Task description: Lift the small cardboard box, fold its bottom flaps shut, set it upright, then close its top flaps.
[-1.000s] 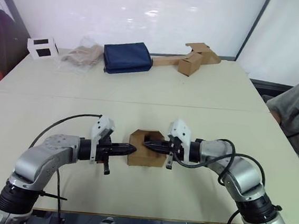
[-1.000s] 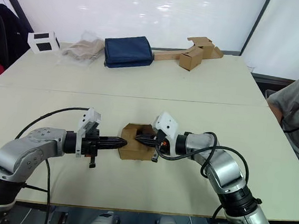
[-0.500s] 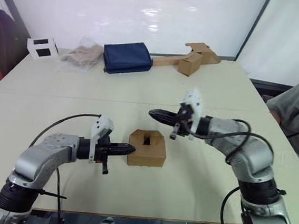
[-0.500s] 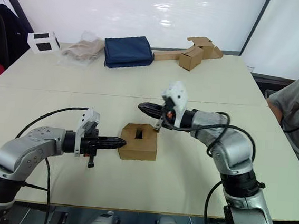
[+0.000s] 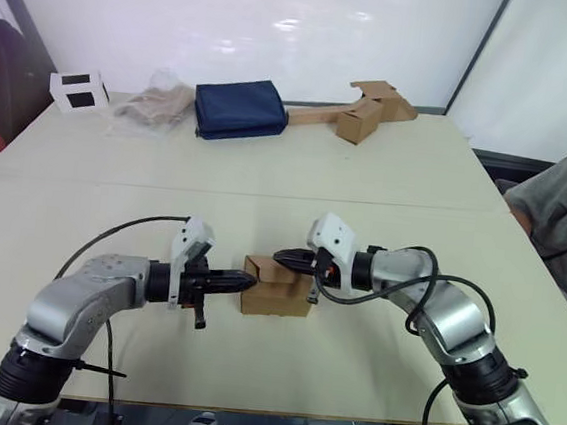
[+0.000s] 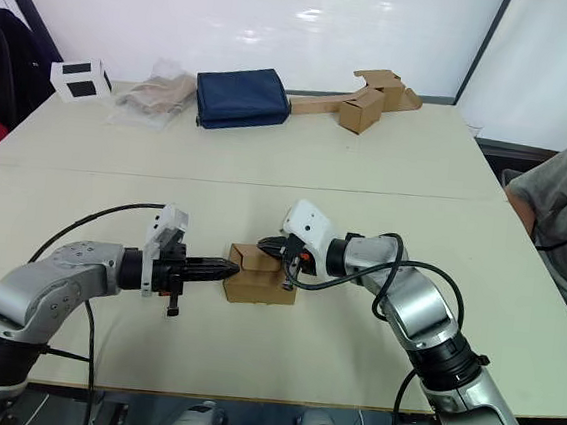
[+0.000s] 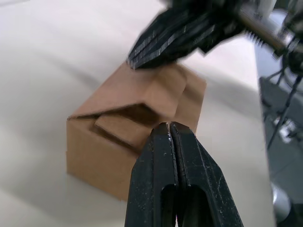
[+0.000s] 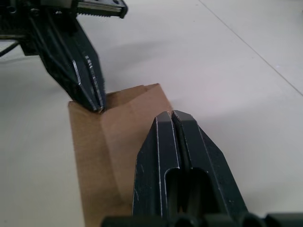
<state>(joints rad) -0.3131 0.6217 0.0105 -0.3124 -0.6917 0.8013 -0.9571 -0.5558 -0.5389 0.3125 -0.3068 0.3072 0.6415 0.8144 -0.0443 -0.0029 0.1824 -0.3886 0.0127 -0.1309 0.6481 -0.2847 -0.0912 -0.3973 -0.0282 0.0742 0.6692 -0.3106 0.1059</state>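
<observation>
The small cardboard box stands upright on the table's near middle. Its top flaps are folded inward: one slopes up in a ridge and another has sunk into the opening beneath it. My right gripper is shut with nothing in it, its tip lying on the flaps over the box's top. My left gripper is also shut on nothing, and its tip touches the box's upper left edge. In the right wrist view my own shut fingertips rest on the brown top, and the left gripper meets the box's corner. The bottom flaps are hidden under the box.
Along the table's far edge lie a white box with black squares, a crumpled beige bag, a navy pouch and a cluster of cardboard pieces. A person in grey sits at the right edge.
My right gripper, raised above and behind the box half a second ago, has come back down onto its top. The top opening no longer shows from the head. The left gripper has not moved.
</observation>
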